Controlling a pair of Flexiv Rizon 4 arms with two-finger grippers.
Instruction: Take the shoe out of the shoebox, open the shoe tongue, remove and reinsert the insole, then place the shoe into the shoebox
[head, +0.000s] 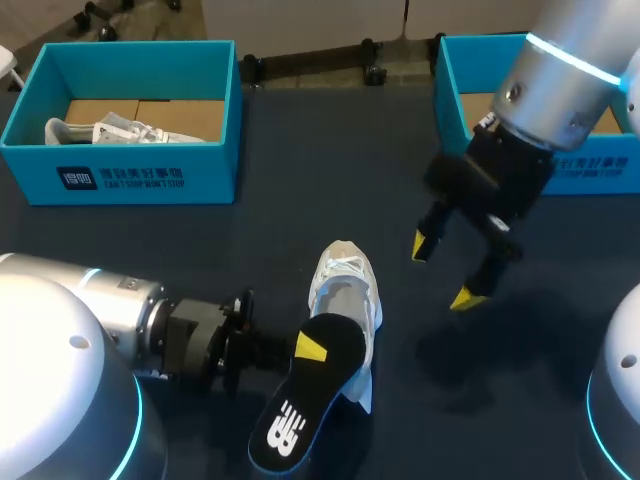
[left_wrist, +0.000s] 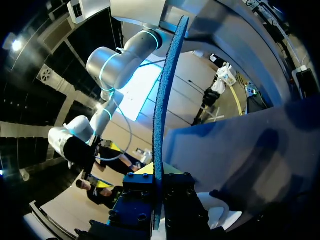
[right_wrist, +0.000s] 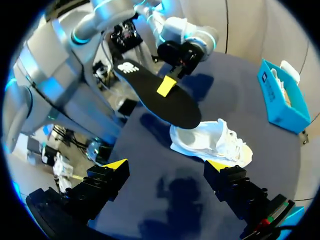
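Note:
The white shoe (head: 345, 290) lies on the dark table near the middle, its opening facing up. My left gripper (head: 306, 349) comes in from the lower left and is shut on the black insole (head: 305, 400), which it holds roughly flat just above the shoe's heel. In the left wrist view the insole (left_wrist: 162, 120) shows as a thin blue edge rising from between the fingers, with the shoe (left_wrist: 220, 215) beside them. My right gripper (head: 443, 270) hangs open above the table, right of the shoe. It looks onto the shoe (right_wrist: 210, 142) and the insole (right_wrist: 160, 97).
A teal shoebox (head: 120, 175) at the back left holds another white shoe (head: 110, 130). A second teal shoebox (head: 455, 70) stands at the back right, partly behind my right arm. Bare table lies between the boxes and right of the shoe.

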